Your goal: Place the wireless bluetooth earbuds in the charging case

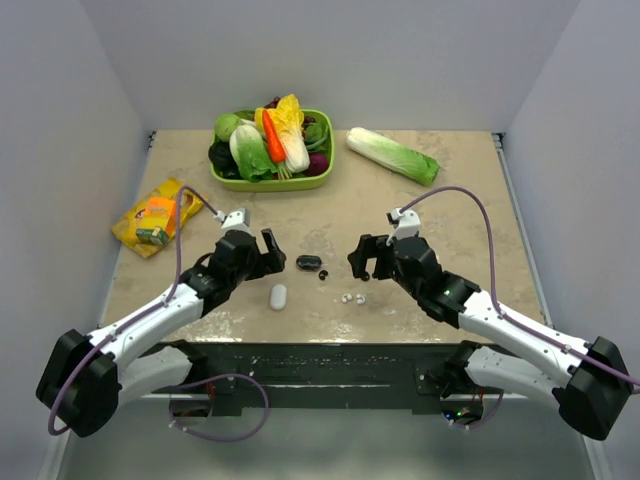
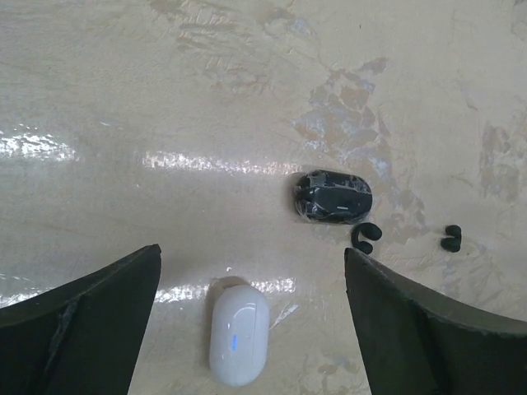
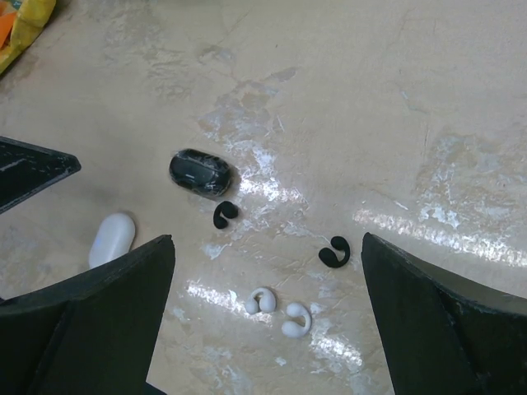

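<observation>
- I see the charging case [image 2: 239, 333] as a small, smooth, white oval pill. It lies flat on the counter [image 1: 450, 230] with its lid shut, long axis running roughly towards and away from the arm bases.
- A tiny blue light [image 2: 234, 341] shows on its upper face.
- The first earbud [image 3: 263, 300] is a tiny white C-shaped clip, lying loose on the counter.
- The second earbud [image 3: 296, 319], the same white curled shape, sits just beside the first, not quite touching.
- From above, both buds lie to the right of the case, well apart from it and outside it.
</observation>
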Motion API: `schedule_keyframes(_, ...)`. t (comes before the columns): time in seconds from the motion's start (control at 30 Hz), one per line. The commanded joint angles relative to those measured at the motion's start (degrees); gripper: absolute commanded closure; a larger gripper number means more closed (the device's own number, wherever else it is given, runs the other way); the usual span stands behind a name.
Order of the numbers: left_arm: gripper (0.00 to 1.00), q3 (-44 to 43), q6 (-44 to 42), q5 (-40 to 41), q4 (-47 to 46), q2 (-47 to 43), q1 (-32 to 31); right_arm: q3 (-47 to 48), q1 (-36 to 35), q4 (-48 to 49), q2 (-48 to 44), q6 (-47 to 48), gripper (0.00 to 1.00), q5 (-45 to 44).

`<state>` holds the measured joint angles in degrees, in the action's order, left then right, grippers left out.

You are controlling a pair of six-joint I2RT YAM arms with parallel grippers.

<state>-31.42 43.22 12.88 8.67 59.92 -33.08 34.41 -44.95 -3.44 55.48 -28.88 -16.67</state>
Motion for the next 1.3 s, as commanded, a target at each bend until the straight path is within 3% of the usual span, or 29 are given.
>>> schedule_keyframes(0.0,0.04,-1.8,-4.8,-3.03,-3.3,2.48,-0.32,-0.05,0.04,0.89,-0.73,0.76,0.02,0.68)
schedule_keyframes(0.13,0.0,-3.29,-7.62,-0.85,-5.59,6.07,-3.21,0.04,0.04,0.37,-1.78,1.37,0.02,0.58)
schedule_keyframes(0.47,0.0,-19.11,-8.77,9.44,-0.5,24.79,-11.13,1.8,0.04,-4.03,-5.65,3.22,0.02,-0.21)
schedule_keyframes(0.9,0.02,-24.21,-12.46,12.51,-0.14,33.76,-12.53,2.06,0.04,-3.24,-5.03,2.96,0.02,0.5)
schedule_keyframes(1.27,0.02,-26.06,-8.16,14.36,2.06,38.25,-13.24,1.97,0.04,-2.45,-3.63,2.78,0.02,0.06)
